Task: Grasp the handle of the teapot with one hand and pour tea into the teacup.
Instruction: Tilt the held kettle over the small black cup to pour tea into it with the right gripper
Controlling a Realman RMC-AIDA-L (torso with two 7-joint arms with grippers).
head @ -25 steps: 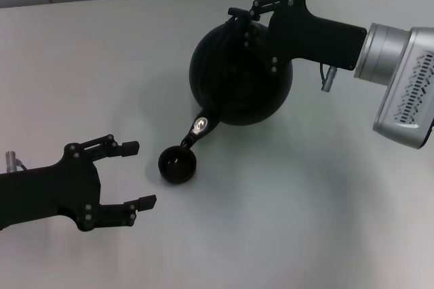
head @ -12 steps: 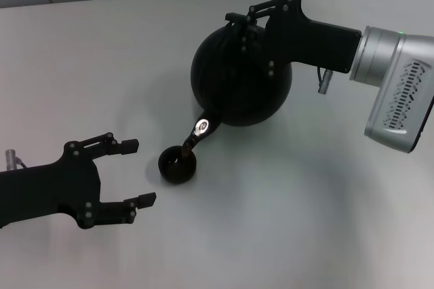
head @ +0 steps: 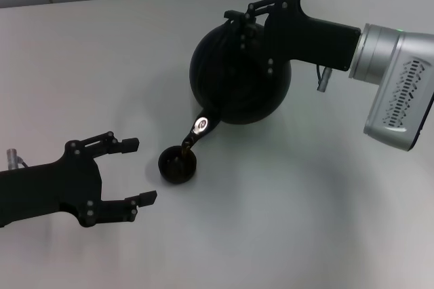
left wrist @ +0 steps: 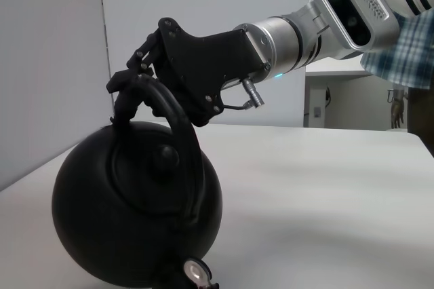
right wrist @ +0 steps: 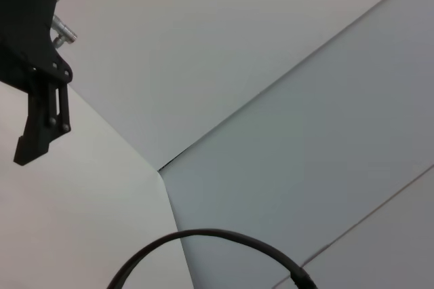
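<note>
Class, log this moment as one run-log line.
right gripper: shut on arched black handle | round black teapot: tilted, pouring | small black teacup: filling | left gripper: open, idle

- The tabletop was a plain, pale grey surface, running back to a light wall.
- The teacup stood directly on it, near the middle.
- The teapot was tilted above it, its spout over the teacup; whether its body touched the tabletop was unclear.

Right tool tilts teapot, spout over teacup.
</note>
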